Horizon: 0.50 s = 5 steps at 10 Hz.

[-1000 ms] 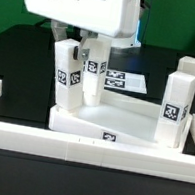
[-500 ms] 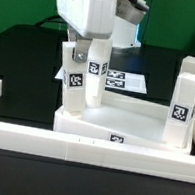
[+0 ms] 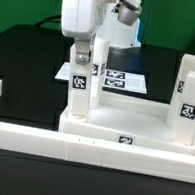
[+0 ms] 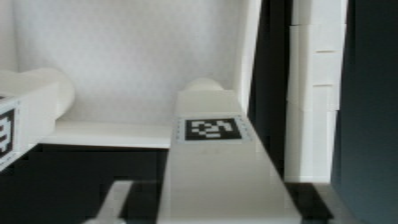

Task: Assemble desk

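At the exterior view's left end of the white tabletop (image 3: 132,123), the gripper (image 3: 84,55) comes down from above and clamps its 2 fingers on the top of an upright white leg (image 3: 81,88). This leg stands in the tabletop's near corner on that side. A second leg (image 3: 190,94) stands upright at the far right end, well apart from the claw. Each leg carries a black-and-white square tag; another tag shows on the tabletop's front rim. No readable writing appears. From the wrist view, the held leg (image 4: 222,160) stretches away, tag on its face, beside the long white border wall (image 4: 320,90). Behind lies the marker board (image 3: 123,80)
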Each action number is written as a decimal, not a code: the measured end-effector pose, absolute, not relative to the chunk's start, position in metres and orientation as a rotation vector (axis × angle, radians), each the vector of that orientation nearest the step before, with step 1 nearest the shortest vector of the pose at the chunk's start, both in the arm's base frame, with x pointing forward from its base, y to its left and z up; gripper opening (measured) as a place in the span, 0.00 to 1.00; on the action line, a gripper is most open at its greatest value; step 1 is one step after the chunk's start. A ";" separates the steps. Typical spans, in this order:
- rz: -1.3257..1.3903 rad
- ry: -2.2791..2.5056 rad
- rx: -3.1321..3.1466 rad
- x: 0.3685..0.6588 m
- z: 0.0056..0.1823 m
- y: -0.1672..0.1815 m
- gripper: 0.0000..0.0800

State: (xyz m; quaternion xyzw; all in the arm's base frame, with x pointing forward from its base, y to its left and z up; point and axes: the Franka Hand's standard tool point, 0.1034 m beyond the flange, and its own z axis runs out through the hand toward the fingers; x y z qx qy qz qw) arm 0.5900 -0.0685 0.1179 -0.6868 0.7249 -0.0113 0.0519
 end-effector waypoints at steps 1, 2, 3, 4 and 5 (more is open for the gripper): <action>-0.034 2.199 -2.096 0.590 0.118 -0.068 0.36; -0.036 2.162 -2.135 0.590 0.117 -0.068 0.49; -0.036 2.138 -2.159 0.590 0.117 -0.066 0.70; -0.043 2.052 -2.249 0.590 0.117 -0.065 0.70; -0.054 1.920 -2.371 0.590 0.118 -0.062 0.79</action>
